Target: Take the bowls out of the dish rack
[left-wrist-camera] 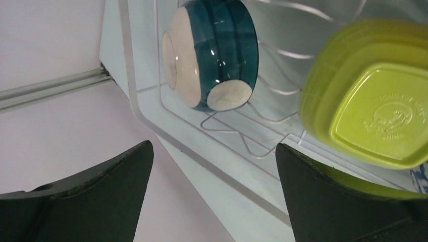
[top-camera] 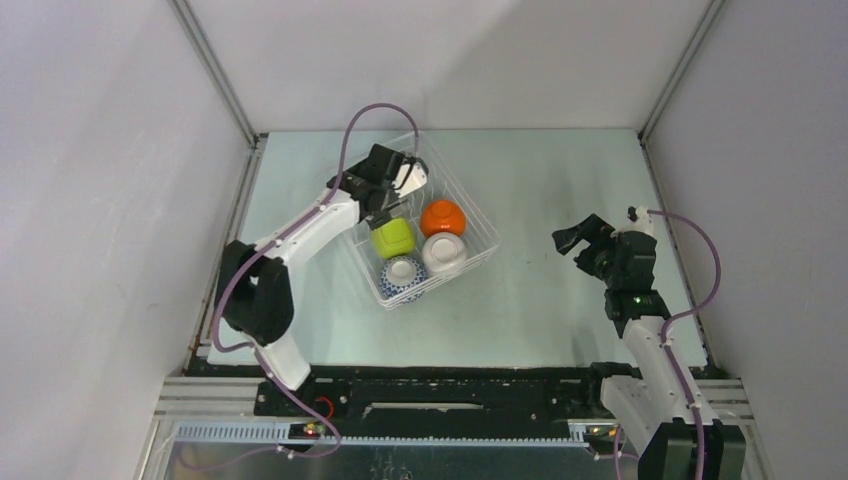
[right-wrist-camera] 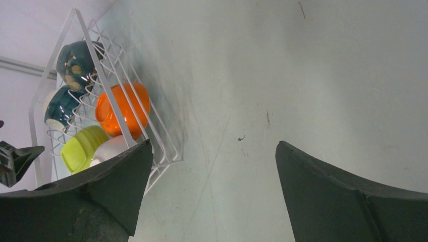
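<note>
From above, your left tool (top-camera: 405,188) hangs over the white wire dish rack (top-camera: 468,200) on the pale worktop (top-camera: 560,180). Left wrist: it stands wide open, empty, near a round teal-and-white bowl (left-wrist-camera: 212,53) and a lime-green bowl (left-wrist-camera: 368,96), both racked. Right wrist: your right tool (right-wrist-camera: 213,145) gapes empty, rack well aside.

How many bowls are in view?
6, all in the dish rack: orange, lime green, white, blue-and-white nearer; teal-and-white and dark patterned at the far end, by the left gripper. Some are partly hidden.
</note>
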